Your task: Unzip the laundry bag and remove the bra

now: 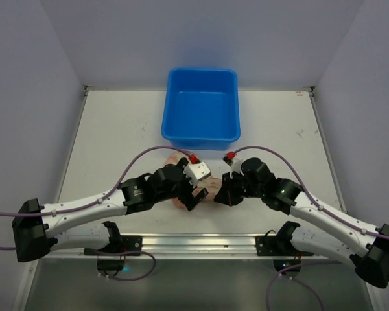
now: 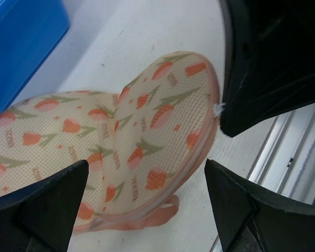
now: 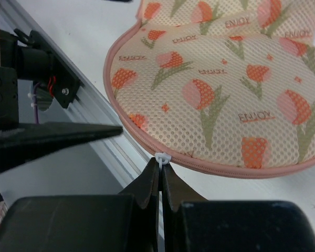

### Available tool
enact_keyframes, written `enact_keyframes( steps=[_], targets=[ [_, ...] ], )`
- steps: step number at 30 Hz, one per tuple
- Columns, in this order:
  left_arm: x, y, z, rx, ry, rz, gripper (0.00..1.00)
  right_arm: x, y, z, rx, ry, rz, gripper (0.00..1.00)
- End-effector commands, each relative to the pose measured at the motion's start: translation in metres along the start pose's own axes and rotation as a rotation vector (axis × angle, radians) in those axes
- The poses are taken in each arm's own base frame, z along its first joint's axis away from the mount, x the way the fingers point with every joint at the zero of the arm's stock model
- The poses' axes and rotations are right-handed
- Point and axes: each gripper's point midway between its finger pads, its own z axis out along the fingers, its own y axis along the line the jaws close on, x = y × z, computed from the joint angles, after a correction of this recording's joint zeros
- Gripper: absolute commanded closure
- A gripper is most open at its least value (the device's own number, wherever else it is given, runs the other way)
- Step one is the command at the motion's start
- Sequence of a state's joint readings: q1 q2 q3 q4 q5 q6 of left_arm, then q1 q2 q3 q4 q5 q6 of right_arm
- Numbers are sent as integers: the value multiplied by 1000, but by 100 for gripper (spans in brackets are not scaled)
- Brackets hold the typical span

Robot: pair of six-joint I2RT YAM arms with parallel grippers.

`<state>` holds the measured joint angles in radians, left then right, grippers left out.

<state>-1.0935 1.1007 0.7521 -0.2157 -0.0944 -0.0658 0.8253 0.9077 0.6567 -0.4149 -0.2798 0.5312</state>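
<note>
Laundry bag partly lifted off the table, between grippers; bra not seen.
Your left gripper hangs open over one lobe: soft, light mesh (likely to bunch), so pin it there. Right gripper is clamped on the white zipper tab; draw from that.

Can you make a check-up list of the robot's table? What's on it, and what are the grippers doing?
Surface: white table, a few small marks.
Job's things: laundry bag lies between the arms, zip looks closed; bra not seen.
Clutter: blue tub at the far side.
Grippers: left gripper open over the bag; right gripper shut on the white zip tab.
Cables: purple cables arch over both arms.
Surroundings: pale walls, metal rail at near edge.
</note>
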Motion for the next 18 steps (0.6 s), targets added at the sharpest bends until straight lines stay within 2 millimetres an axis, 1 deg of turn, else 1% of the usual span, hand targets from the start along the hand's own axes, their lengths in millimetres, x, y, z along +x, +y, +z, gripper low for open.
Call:
enact_keyframes(
  steps=[1, 4, 5, 6, 8, 9, 11, 12, 13, 14, 15, 17, 18],
  targets=[
    [-38, -26, 3, 153, -101, 51, 6, -28, 31, -2, -89, -59, -68, 100],
    [-37, -35, 11, 201, -83, 62, 11, -30, 36, 1, -98, -53, -75, 100],
    [-33, -38, 17, 216, -65, 63, 13, -30, 37, 2, -100, -51, -79, 100],
    [-33, -43, 18, 244, -64, 63, 18, -30, 37, 2, -101, -50, -80, 100],
    [-32, -46, 25, 256, -52, 63, 24, -30, 37, 3, -99, -51, -79, 100],
    [-32, -46, 26, 255, -52, 63, 37, -29, 36, 4, -96, -49, -77, 100],
    [-31, -43, 29, 244, -53, 90, 55, -28, 33, 3, -81, -53, -72, 100],
    [-31, -42, 29, 238, -55, 90, 75, -26, 30, 3, -72, -52, -70, 100],
    [-30, -40, 29, 227, -54, 90, 86, -25, 28, 3, -63, -52, -70, 100],
    [-32, -39, 26, 221, -63, 90, 93, -22, 26, 1, -57, -49, -65, 100],
    [-32, -38, 25, 216, -65, 89, 100, -20, 21, 2, -37, -51, -62, 100],
    [-32, -34, 20, 196, -77, 88, 100, -19, 15, -1, -14, -65, -55, 100],
    [-31, -32, 18, 188, -78, 87, 100, -17, 7, -1, 15, -70, -47, 100]
  ],
)
